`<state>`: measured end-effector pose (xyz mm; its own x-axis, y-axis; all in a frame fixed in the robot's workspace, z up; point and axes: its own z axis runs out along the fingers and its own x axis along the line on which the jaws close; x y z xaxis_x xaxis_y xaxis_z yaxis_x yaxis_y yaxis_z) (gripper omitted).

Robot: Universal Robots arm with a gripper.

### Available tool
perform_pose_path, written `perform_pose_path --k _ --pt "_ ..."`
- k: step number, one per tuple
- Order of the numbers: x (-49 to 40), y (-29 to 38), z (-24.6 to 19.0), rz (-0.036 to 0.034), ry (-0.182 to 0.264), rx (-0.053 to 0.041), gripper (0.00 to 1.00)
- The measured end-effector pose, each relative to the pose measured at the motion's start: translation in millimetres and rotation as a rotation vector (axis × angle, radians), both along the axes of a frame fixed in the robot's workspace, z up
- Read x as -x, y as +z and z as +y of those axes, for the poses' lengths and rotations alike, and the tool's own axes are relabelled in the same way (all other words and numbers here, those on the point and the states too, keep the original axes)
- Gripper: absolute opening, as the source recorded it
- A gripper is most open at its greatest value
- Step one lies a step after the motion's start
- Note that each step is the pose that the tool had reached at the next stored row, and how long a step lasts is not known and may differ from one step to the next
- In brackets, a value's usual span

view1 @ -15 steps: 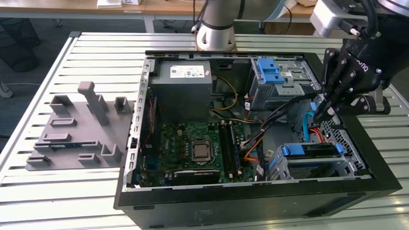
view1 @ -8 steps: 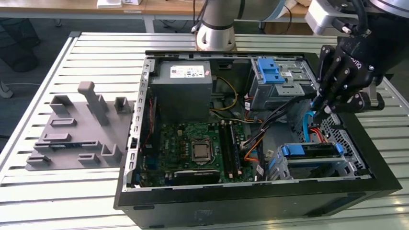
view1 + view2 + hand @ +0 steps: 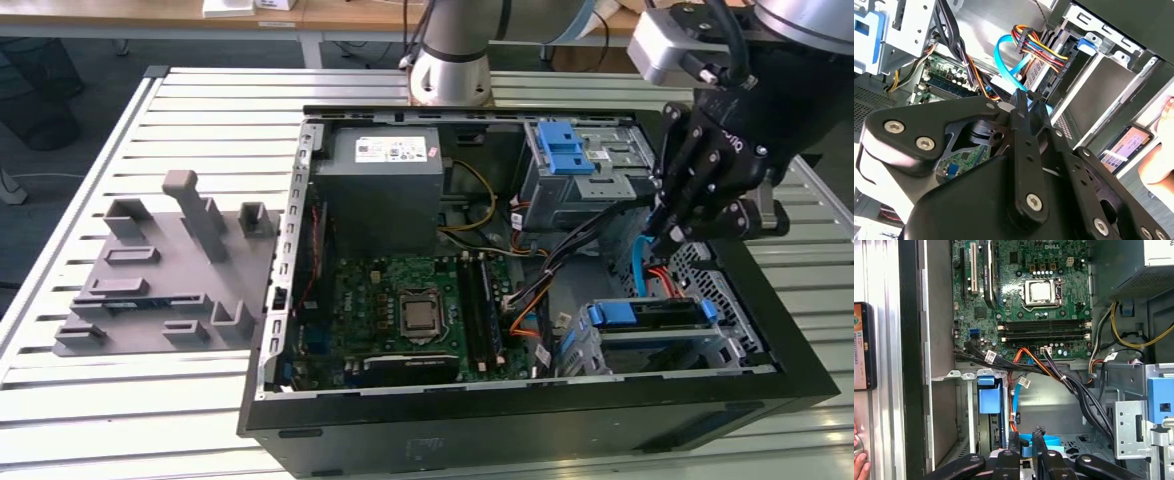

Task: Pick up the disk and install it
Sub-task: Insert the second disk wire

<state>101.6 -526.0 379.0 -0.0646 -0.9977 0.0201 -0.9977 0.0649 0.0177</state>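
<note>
The gripper (image 3: 663,243) hangs inside the open computer case (image 3: 400,425), fingers nearly closed and holding nothing. The disk (image 3: 650,314) sits just below it in the lower drive bay, long axis running across the case toward the exterior view's right

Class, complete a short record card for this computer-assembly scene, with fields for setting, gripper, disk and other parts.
Setting: open black metal computer case on a slatted metal table
Gripper: black robot gripper reaching into the case, over the lower drive cage
Disk: blue-framed black disk, sitting in that cage near the gripper
Other parts: green motherboard; large grey power supply box; grey moulded fixture tray beside the case, on the exterior view's left
</note>
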Motion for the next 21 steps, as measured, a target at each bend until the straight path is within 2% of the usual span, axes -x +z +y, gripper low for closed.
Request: perform_pose_path --k 7,9,10,11,12,14,15,18,21 --pt "0.0 -8.7 0.1 -0.0037 0.000 0.0154 0.25" --pt "0.0 -9.3 0.0 -0.0041 0.000 0.0174 0.23" --pt "0.0 -9.5 -0.2 -0.0042 0.000 0.0174 0.16" --pt "0.0 -9.6 -0.7 -0.0042 0.000 0.0171 0.16" --pt "0.0 -9.6 -1.2 -0.0042 0.000 0.0116 0.16" --pt "-0.1 -9.6 -2.9 -0.0037 0.000 -0.0116 0.16" --pt "-0.2 -9.7 -4.4 -0.0027 0.000 -0.0203 0.16" --pt "-0.2 -10.4 -9.0 -0.0022 0.000 -0.0225 0.16" --pt "-0.2 -11.9 -11.7 -0.0021 0.000 -0.0181 0.16"
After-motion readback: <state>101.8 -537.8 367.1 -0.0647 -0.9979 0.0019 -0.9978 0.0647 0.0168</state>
